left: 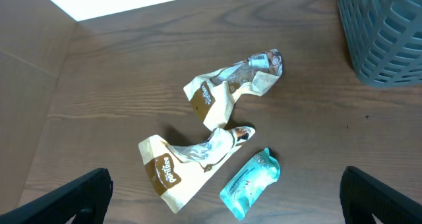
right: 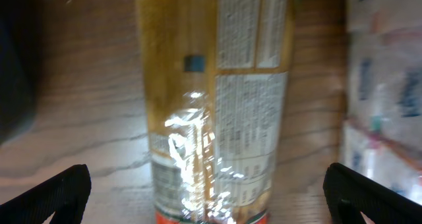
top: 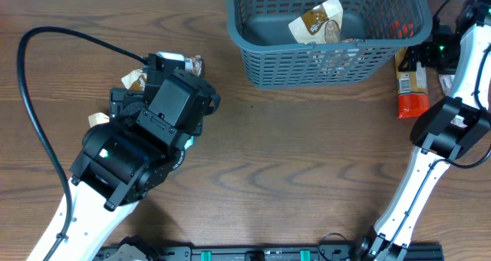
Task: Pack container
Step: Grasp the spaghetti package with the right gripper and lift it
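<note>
While both hands stand wide open and grip nothing, I judge the packing barely begun. My left hand [left: 227, 191] hovers above a crumpled tan packet [left: 221, 95], a second tan packet [left: 175, 174] and a teal packet [left: 249, 183] on the surface [top: 307, 153]. My right hand [right: 208, 191] hangs low over a yellow packet [right: 217, 118] just beside the container [top: 322, 61]. The container sits at the far edge, with one brown packet [top: 316, 21] inside. At least five wait outside.

A packet [top: 316, 21] lies in the basket [top: 307, 65], a long packet [top: 412, 92] just right of it, three packets [left: 178, 171] well to its left.
</note>
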You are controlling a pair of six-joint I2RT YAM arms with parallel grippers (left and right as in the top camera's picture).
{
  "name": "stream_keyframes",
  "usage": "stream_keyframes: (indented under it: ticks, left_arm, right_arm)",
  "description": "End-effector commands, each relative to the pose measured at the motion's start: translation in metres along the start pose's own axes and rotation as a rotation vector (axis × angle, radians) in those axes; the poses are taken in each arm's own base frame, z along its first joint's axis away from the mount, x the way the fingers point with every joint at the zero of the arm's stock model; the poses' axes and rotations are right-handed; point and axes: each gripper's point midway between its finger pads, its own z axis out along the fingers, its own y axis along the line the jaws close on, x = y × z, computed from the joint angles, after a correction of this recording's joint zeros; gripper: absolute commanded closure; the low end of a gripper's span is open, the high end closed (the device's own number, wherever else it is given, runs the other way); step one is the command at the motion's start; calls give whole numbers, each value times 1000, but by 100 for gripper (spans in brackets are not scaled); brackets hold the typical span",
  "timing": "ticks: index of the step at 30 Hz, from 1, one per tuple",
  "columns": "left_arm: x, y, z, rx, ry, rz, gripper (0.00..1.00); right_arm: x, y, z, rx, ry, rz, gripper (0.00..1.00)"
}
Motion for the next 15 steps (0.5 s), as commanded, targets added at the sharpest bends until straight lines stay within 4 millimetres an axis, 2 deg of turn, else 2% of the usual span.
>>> stream_keyframes:
  ticks: [1,9,15]
  left_arm:
    - [1,3,1,-15,3,-3,1]
    - [1,3,1,-15,3,-3,1]
    - [1,3,1,-15,2,-4,1]
  right_arm:
    - [2,-7,9,71,31,33,1]
    - [1,-3,20,81,39,19,1]
    - [-1,14,38,72,58,-14,1]
